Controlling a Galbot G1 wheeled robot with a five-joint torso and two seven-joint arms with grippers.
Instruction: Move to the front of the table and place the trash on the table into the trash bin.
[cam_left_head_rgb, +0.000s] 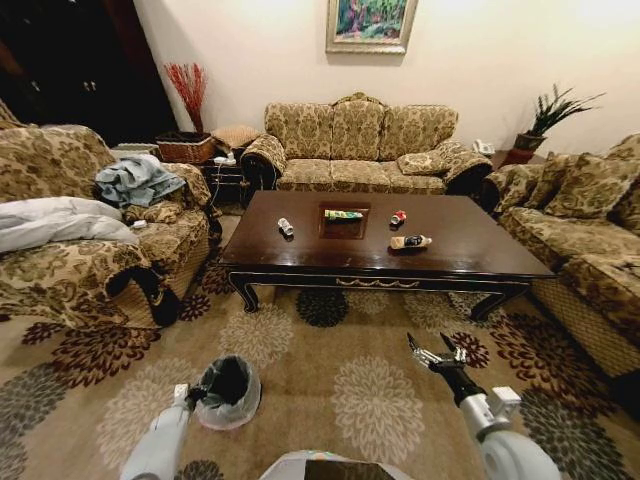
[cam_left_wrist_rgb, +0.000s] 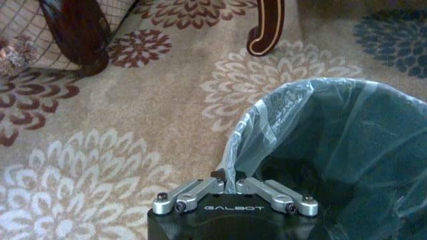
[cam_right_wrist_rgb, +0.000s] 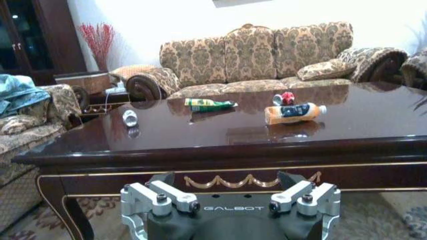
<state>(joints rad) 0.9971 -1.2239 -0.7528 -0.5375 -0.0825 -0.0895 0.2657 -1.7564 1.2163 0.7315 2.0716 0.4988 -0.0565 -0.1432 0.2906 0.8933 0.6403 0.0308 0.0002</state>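
Left end effector (cam_left_wrist_rgb: 231, 186): fingers drawn together, clamped on the rim of the trash bin (cam_left_wrist_rgb: 347, 150), a round black wastebasket with a crinkly grey liner bag; held low over the floral carpet (cam_left_head_rgb: 330, 390) at the robot's left. The inside looks dark; contents cannot be made out.

Right end effector (cam_left_head_rgb: 437, 350): fingers spread apart, holding nothing, raised in front of the near edge of the surface (cam_left_head_rgb: 300, 262), a glossy dark wood coffee table.

On the surface, all lying down:
- Crushed silver can (cam_left_head_rgb: 286, 227), left part, long axis running roughly near-to-far.
- Green-yellow wrapper tube (cam_left_head_rgb: 343, 215), on the centre inlay, long axis left-to-right.
- Crushed red can (cam_left_head_rgb: 398, 217), just right of the inlay.
- Tan bottle (cam_left_head_rgb: 410, 242), nearer than the red can, long axis left-to-right, cap toward the robot's right.
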